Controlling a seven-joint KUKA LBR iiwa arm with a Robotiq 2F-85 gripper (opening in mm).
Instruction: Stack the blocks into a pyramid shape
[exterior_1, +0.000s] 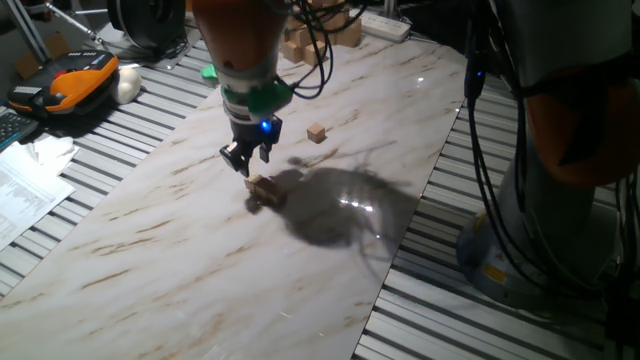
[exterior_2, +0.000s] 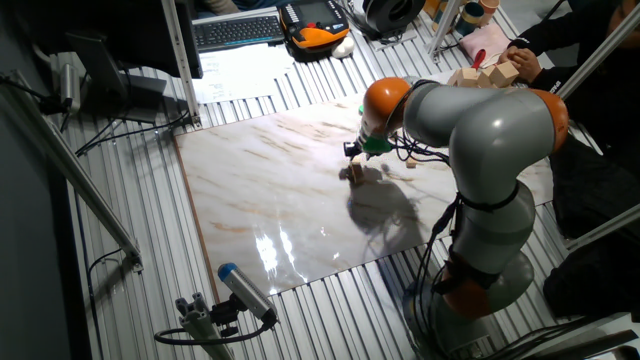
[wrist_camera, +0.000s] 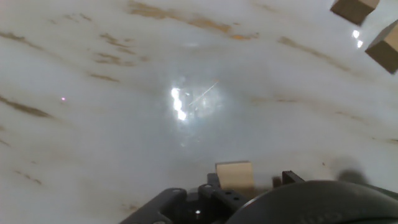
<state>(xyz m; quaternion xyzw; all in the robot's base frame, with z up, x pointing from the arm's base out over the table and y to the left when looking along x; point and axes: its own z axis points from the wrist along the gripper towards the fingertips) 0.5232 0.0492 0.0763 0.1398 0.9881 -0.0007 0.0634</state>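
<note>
- Hand view, nearest: one small tan block (wrist_camera: 235, 175) sits at the bottom edge right at the hand's fingers; looks not pinched between them, though the dark hand body hides the contact, so that's a judgement.
- Hand (exterior_1: 247, 160) hangs just above and beside the small stack (exterior_1: 265, 191) on the marble table (exterior_1: 150, 250); fingers point down, set narrow, not spread wide.
- Step in hand, my read: block already set down at the stack, hand lifting away empty. Pyramid is early; the stack looks like a few blocks only, exact count too blurred to tell.
- Next move calls for: lift clear of the stack without nudging it, then go to fetch the next block.
- Risk: blocks are light and small, and a side knock would scatter them.
- Further off: a lone block (exterior_1: 317, 133) lies on the table beyond the stack, well apart, untouched, still to fetch.
- Hand view top right corner: two more blocks (wrist_camera: 354, 9), close to each other, cut off by the frame edge.
- Arm pose: other fixed view shows the arm (exterior_2: 480, 130) bent over from its base at the table's edge, elbow high, wrist turned down, hand roughly vertical over the table's middle.
- Far end: pile of larger pale blocks (exterior_1: 320, 38), not part of this.
</note>
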